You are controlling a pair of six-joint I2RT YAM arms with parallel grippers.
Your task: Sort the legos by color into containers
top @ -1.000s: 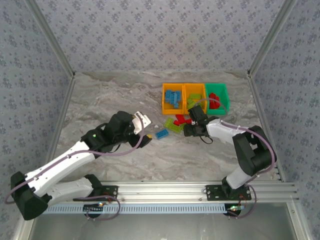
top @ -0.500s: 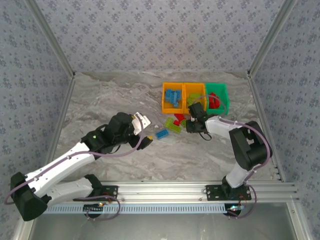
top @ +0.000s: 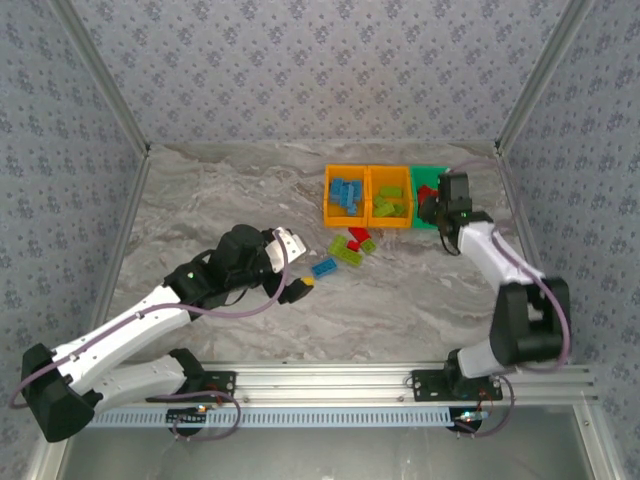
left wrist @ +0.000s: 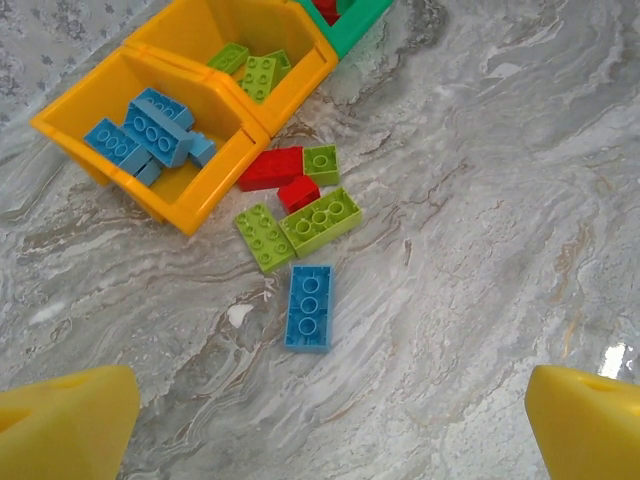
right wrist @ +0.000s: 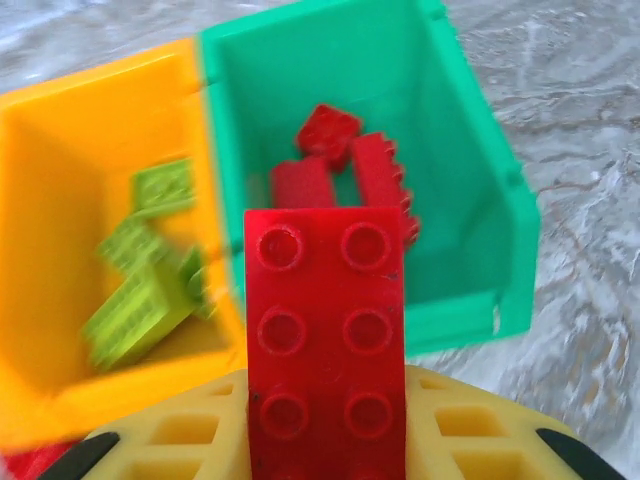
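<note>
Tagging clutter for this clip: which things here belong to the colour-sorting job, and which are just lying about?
Job: loose blue studded plastic brick, lime green bricks and red bricks; large red brick in the right hand; orange plastic bin holding blue bricks; orange bin holding green; green plastic bin holding red.
Just there: grey marbled tabletop, aluminium rail, purple cable.

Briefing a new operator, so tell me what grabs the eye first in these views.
The big red brick clamped in the right tool stands out first, poised by the green bin that already holds red pieces. Next comes the cluster of loose bricks on the marble table in front of the orange bins, a blue brick nearest, with the left tool wide open above them.
</note>
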